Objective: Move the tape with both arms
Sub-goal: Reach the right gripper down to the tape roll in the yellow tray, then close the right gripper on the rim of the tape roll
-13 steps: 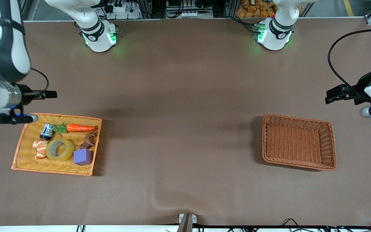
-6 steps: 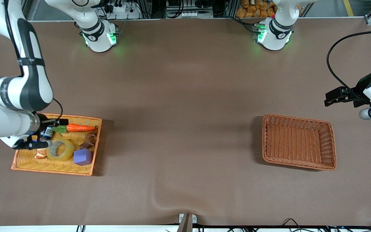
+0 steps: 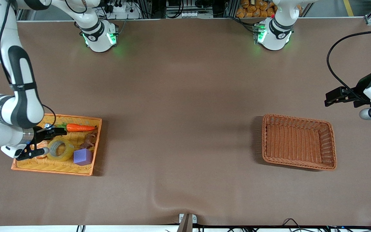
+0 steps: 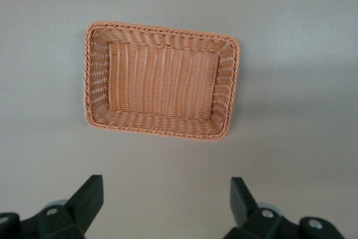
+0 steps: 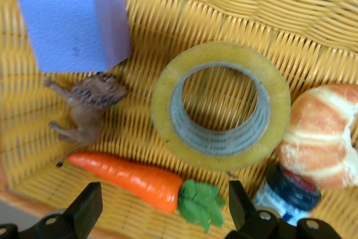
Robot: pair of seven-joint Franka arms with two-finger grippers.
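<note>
At lower left of the front view, the tape (image 3: 60, 149) lies flat in the yellow tray (image 3: 52, 169). We hover the right gripper (image 3: 45, 141) spread wide above it; the left gripper (image 3: 331, 97) waits, also spread, at the right edge. We judge the roll light, stiff and slick, best pinched across its wall.

Right arm swung in from table edge, now reaching over yellow tray (image 3: 56, 169) at right arm's end of table. Right gripper (image 3: 45, 140), earlier over bare table just outside tray's edge, now down low over tray contents, above tape (image 3: 60, 150) and bread piece (image 3: 36, 150). Arm now covers small blue-labelled can (image 5: 288, 193) and most of bread piece in front view. Left gripper (image 3: 332, 97) drifted very slightly, over bare table near brown basket (image 3: 299, 142).
</note>
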